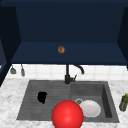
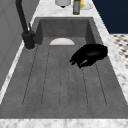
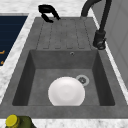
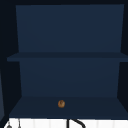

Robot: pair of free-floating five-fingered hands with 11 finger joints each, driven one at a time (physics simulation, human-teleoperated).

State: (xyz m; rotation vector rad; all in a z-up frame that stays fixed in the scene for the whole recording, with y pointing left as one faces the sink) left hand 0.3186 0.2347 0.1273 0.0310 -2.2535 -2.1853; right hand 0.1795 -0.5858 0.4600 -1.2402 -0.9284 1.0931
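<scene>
My left hand [image 1: 42, 97] hovers over the ribbed drainboard [image 1: 58, 91] on the sink's left half, holding nothing. In the left side view the hand [image 2: 91, 53] floats just above the drainboard [image 2: 55, 80], its fingers loosely bent and pointing toward the back wall. The right side view has the hand [image 3: 47, 11] at the far end of the drainboard [image 3: 65, 32]. A white plate [image 1: 92, 109] lies in the right basin beside the drain, and it also appears in both side views as the plate [image 2: 62, 42] [image 3: 66, 92]. A red ball [image 1: 67, 115] covers the sink's front edge.
A black faucet [image 1: 67, 75] [image 2: 25, 25] [image 3: 100, 37] stands at the back between drainboard and basin. An olive bottle with a yellow cap [image 1: 123, 102] [image 2: 76, 7] [image 3: 17, 121] is on the right counter. A small brown round object [image 1: 61, 49] [image 4: 61, 103] rests on the dark blue cabinet's bottom shelf.
</scene>
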